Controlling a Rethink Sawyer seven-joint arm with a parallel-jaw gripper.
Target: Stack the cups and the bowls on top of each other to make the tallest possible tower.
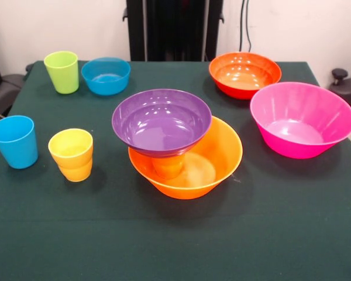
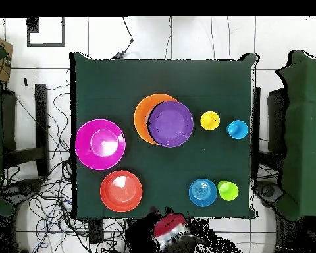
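Note:
The tower stands mid-table: a wide orange bowl [image 1: 219,155] [image 2: 141,118] holds a small orange cup [image 1: 168,167], and a purple bowl [image 1: 161,122] [image 2: 170,123] rests upright on that cup. A pink bowl [image 1: 301,119] [image 2: 100,143] and a red-orange bowl [image 1: 244,74] [image 2: 121,190] sit apart on one side. On the other side stand a yellow cup [image 1: 71,154] [image 2: 210,120], a blue cup [image 1: 14,141] [image 2: 237,129], a lime green cup [image 1: 62,71] [image 2: 228,190] and a small blue bowl [image 1: 106,75] [image 2: 202,192]. No gripper shows in the front view.
The dark green table [image 1: 175,240] [image 2: 167,79] carries everything. The robot's red gripper [image 2: 168,227] sits just past the table edge in the overhead view. Cables lie on the floor [image 2: 49,197], and other green tables [image 2: 305,132] flank the sides.

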